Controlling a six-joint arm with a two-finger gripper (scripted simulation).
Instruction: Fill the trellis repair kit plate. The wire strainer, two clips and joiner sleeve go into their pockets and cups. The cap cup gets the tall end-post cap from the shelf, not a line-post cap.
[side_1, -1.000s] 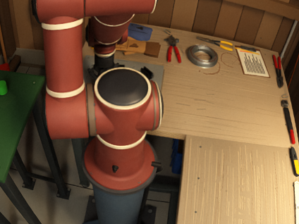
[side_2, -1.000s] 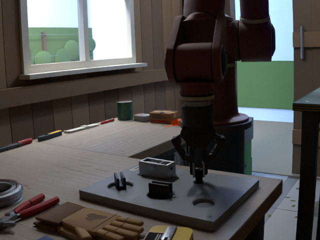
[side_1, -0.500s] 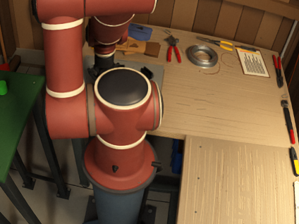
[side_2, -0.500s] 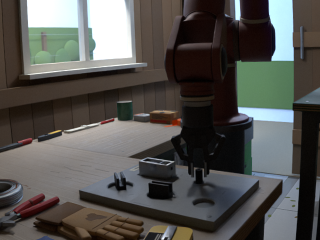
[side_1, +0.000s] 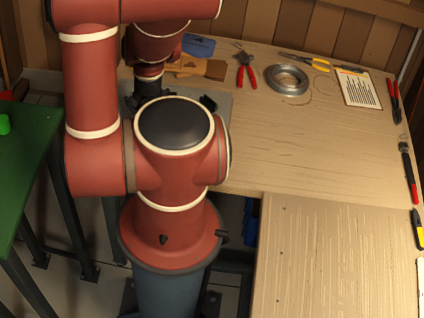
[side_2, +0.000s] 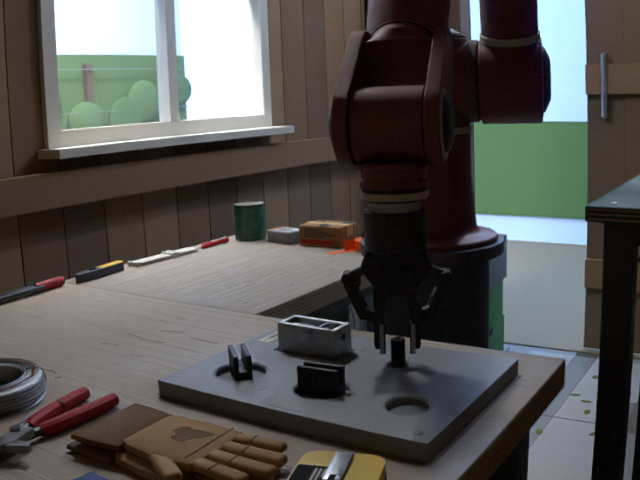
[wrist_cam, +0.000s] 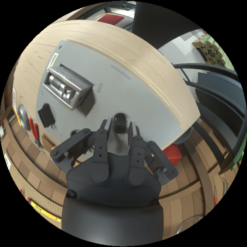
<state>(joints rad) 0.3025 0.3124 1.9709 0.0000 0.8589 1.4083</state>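
My gripper (side_2: 397, 345) (wrist_cam: 119, 126) stands open and holds nothing, straddling the short dark joiner sleeve (side_2: 397, 352) (wrist_cam: 120, 122), which stands upright in its cup on the grey kit plate (side_2: 341, 385) (wrist_cam: 105, 95). The metal wire strainer (side_2: 314, 335) (wrist_cam: 67, 87) sits in its pocket at the plate's back. One clip (side_2: 239, 361) stands in a cup on the left and another clip (side_2: 320, 378) (wrist_cam: 46, 115) in the middle cup. A round cup (side_2: 407, 405) near the plate's front holds nothing. In the side camera the arm hides most of the plate.
A green shelf table (side_1: 22, 165) stands apart from the bench, with a green cap (side_1: 4, 124) on it. On the bench near the plate lie work gloves (side_2: 181, 444), red pliers (side_2: 51, 413) and a wire coil (side_1: 286, 78). The plate sits close to the bench edge.
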